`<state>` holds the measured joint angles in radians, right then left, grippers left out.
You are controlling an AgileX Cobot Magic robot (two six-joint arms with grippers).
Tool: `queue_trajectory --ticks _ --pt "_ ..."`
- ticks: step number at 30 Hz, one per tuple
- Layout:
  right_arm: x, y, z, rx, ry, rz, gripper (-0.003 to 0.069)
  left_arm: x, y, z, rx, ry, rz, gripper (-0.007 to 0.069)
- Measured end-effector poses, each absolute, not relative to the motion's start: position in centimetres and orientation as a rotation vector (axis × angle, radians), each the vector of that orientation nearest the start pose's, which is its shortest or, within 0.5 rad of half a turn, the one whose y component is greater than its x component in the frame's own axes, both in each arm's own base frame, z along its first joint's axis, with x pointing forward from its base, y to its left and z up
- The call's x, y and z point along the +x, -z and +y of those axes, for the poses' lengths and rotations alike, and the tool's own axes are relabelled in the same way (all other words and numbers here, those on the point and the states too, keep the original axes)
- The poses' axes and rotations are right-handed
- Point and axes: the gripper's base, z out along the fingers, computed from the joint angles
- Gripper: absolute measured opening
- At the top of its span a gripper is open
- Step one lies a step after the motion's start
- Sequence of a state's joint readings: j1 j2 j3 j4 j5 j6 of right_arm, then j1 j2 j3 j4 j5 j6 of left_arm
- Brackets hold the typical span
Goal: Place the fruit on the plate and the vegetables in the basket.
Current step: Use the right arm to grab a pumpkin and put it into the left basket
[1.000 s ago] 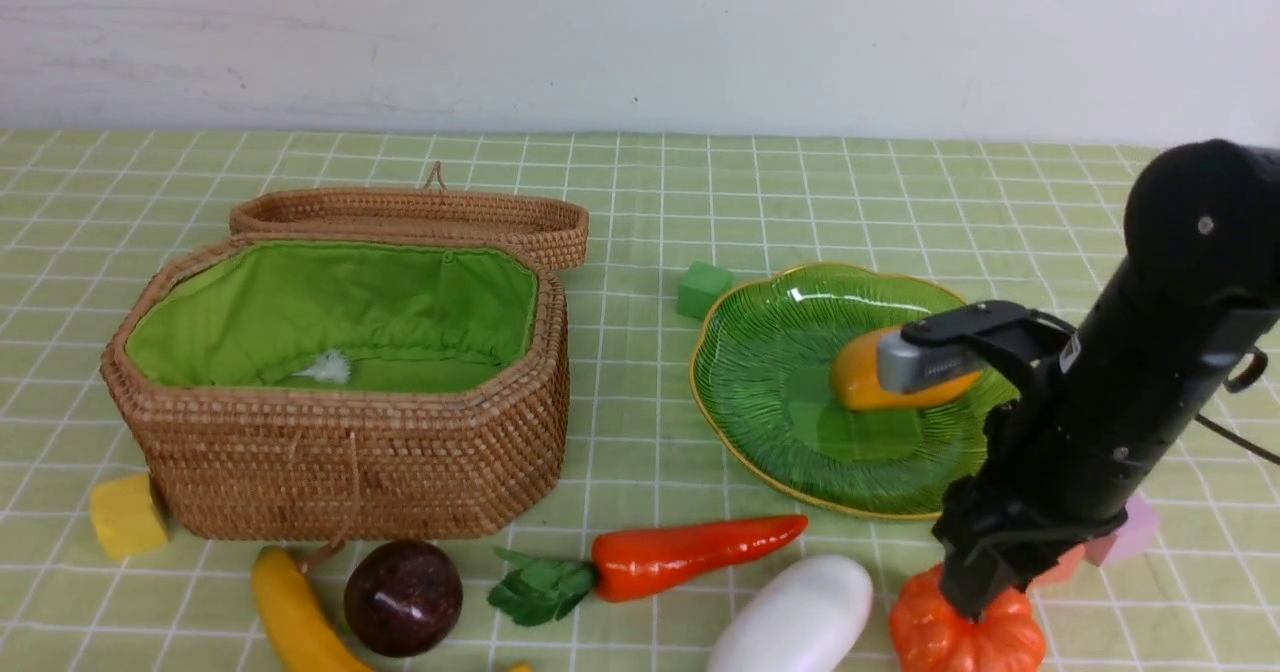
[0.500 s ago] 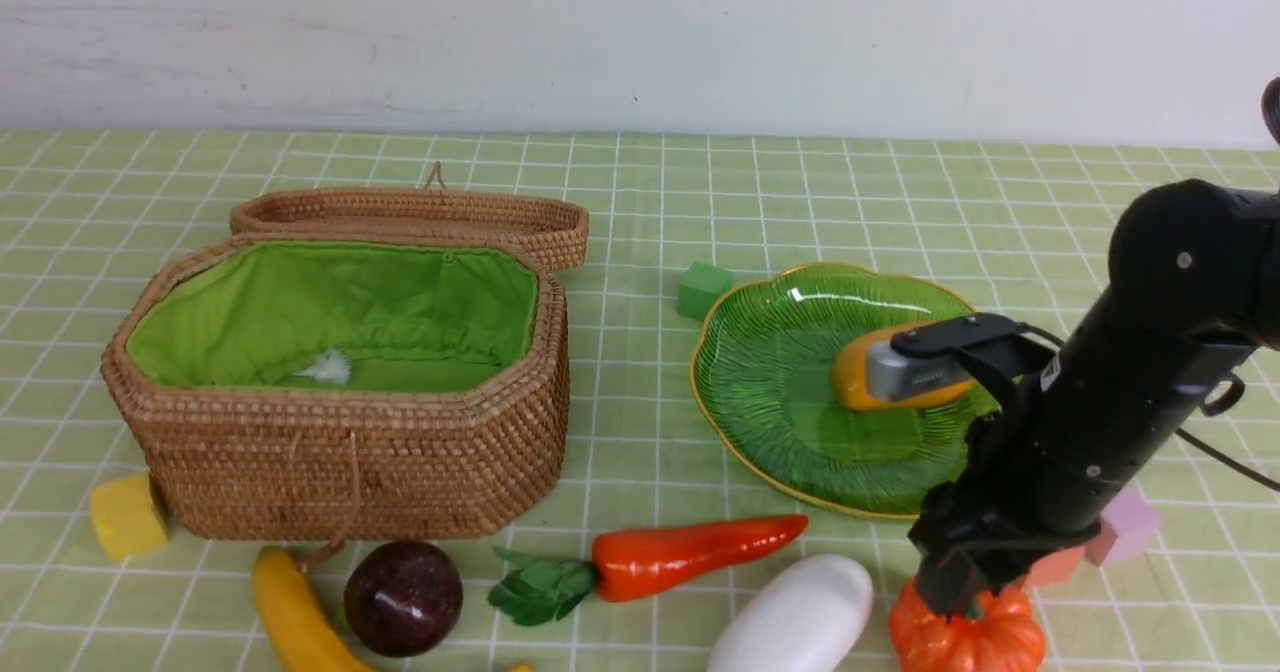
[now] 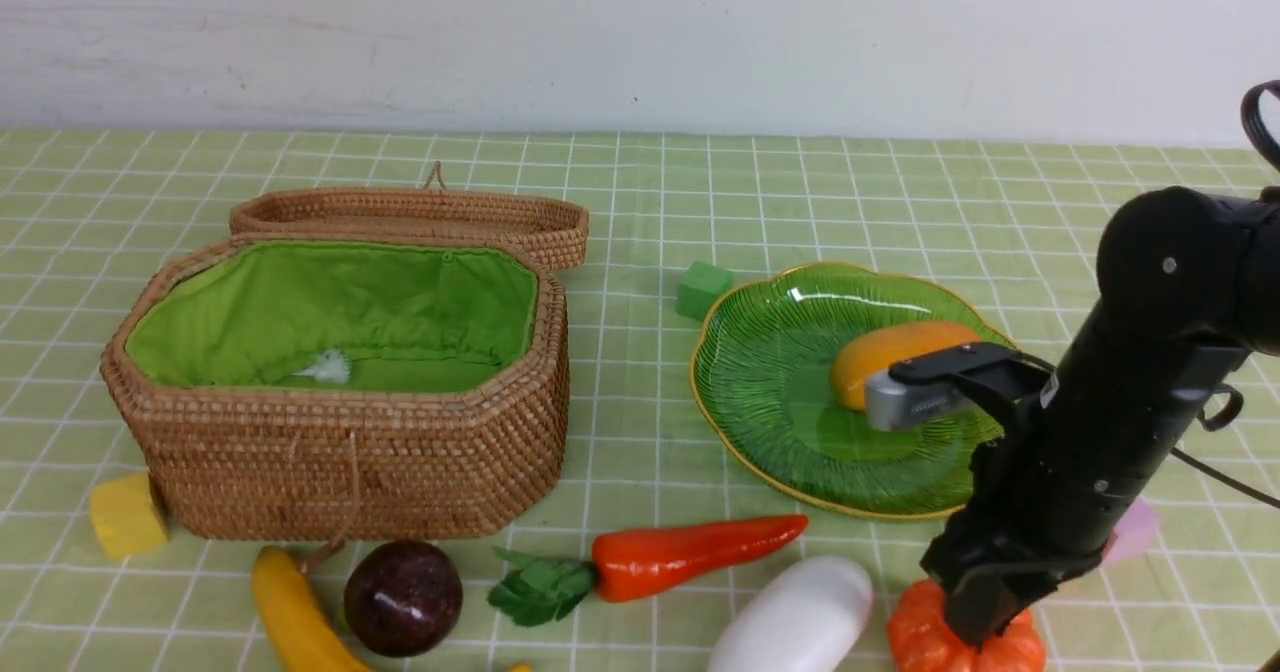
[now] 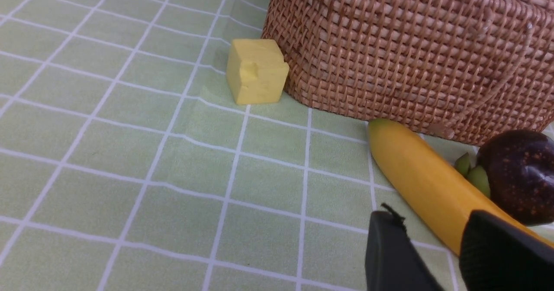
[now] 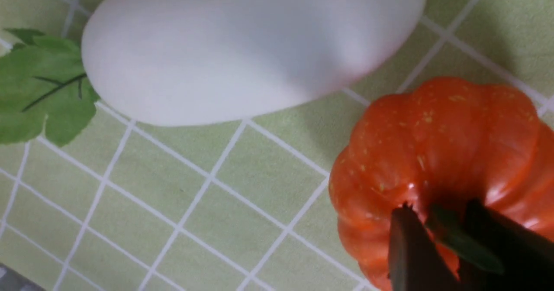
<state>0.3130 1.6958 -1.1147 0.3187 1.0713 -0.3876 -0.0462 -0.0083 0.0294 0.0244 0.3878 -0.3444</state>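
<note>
In front we see the right arm [image 3: 1110, 422] bent steeply onto the pumpkin [image 3: 915, 642] near the plate [image 3: 770, 372]; left wrist, the left gripper [image 4: 430, 221] slightly parted over the banana [image 4: 415, 174]; right wrist, the right gripper [image 5: 439, 208] pinching the pumpkin's stem [image 5: 458, 239].

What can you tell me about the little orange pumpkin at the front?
The pumpkin is a small, glossy toy, plastic by the look, bright orange with rounded ribs and faint pale specks. It sits upright on the green checked tablecloth, at the front on the robot's right, beside but apart from the white vegetable. The right gripper is over it, its two dark fingers pinching the short green stem.
</note>
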Motion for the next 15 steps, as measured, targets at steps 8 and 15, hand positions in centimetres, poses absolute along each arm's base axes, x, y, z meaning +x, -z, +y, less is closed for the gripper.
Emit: queue_trajectory --ticks 8,15 --pt "28.7 -22.4 12.0 -0.877 -0.455 2.994 0.0062 5.2 -16.9 -0.2 -0.267 0.242 1.881 0.0239" --pt "31.2 -28.1 13.4 -0.863 -0.528 2.814 0.0062 5.2 -16.9 -0.2 -0.267 0.242 1.881 0.0239"
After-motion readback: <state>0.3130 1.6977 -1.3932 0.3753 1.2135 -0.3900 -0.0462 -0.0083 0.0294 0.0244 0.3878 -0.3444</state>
